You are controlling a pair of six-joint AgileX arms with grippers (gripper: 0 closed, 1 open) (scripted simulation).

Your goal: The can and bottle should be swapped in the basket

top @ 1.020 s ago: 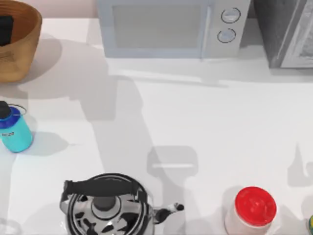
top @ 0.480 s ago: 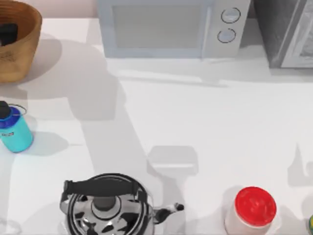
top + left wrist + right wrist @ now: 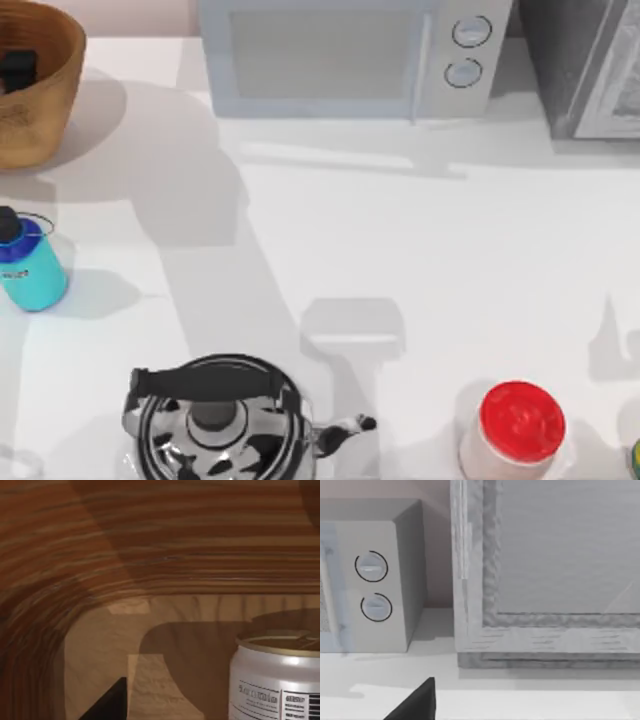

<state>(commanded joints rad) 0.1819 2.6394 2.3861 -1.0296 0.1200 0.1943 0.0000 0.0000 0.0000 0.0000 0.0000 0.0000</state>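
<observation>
Wicker comes first in the top view: the basket (image 3: 40,95) sits at the far left corner of the surface (image 3: 400,260), and a dark piece that I take for my left end effector (image 3: 17,70) is down inside it. The bottle (image 3: 30,265) stands upright on the surface at the left edge, nearer than the basket and apart from it. A kettle (image 3: 215,420) is at the near edge, a red-lidded jar (image 3: 515,430) to the right of it, and a microwave (image 3: 350,55) along the far side.

From the left wrist view I look into the basket's ribbed wall and flat bottom. The can (image 3: 277,680) stands upright on the basket floor, its gold rim and white body plain to see. One dark finger (image 3: 107,702) of my left end effector pokes in beside it, apart from the can, not touching. I cannot tell whether that end effector is released or clenched; nothing appears to be grasped.

The right wrist view faces the microwave's knobs and a grey cabinet, with one dark fingertip (image 3: 417,702) of my right end effector over the bare surface; this arm looks parked at the right, and I cannot tell its state either.

As I judge it, the swap is at its start: the can is in the basket, the bottle outside. Left to do: take the can out, then put the bottle in.
</observation>
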